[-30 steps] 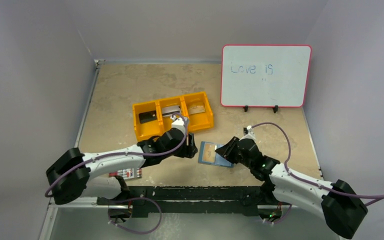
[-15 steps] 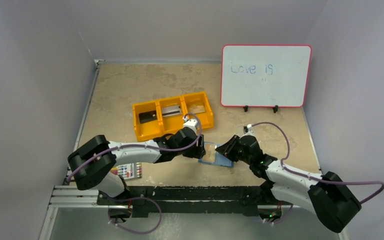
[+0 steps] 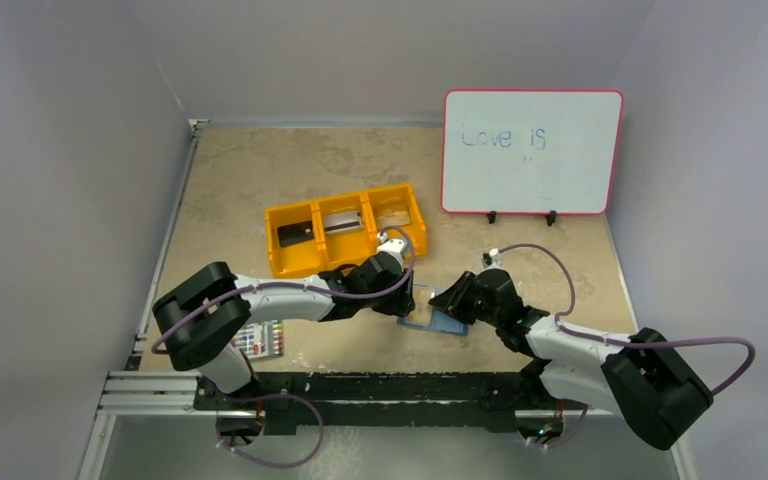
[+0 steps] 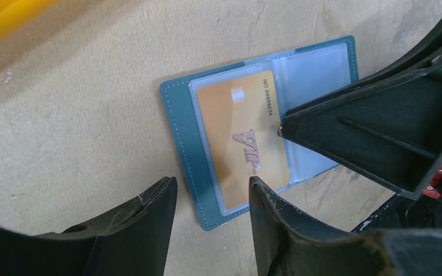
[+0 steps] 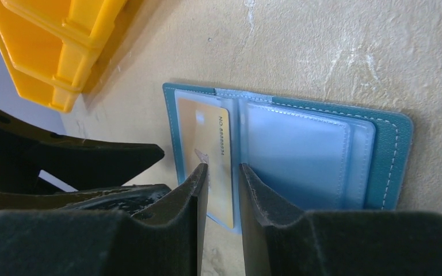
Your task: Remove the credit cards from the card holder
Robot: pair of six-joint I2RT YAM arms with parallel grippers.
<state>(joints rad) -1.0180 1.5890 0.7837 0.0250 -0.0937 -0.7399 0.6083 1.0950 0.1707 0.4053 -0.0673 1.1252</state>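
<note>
The open card holder (image 4: 187,138) lies flat just on the near side of the orange bin (image 3: 300,265), with a gold VIP card (image 4: 242,132) in its clear pocket. The left gripper (image 4: 212,183) has its jaws spread at the holder's edge. The right gripper (image 5: 223,168) has jaws narrowly apart over the pocket. If nothing pins the holder, it may drag along with the card. The table (image 3: 260,170) is mottled beige and the walls are grey.

Four credit cards (image 4: 244,138), one card holder (image 4: 178,138), one bin (image 3: 290,263), one whiteboard (image 3: 530,150).

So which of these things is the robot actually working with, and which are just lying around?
Job: teal card holder, gold VIP card in it, orange bin holding three cards.
Lying about: whiteboard, marker pack.
</note>
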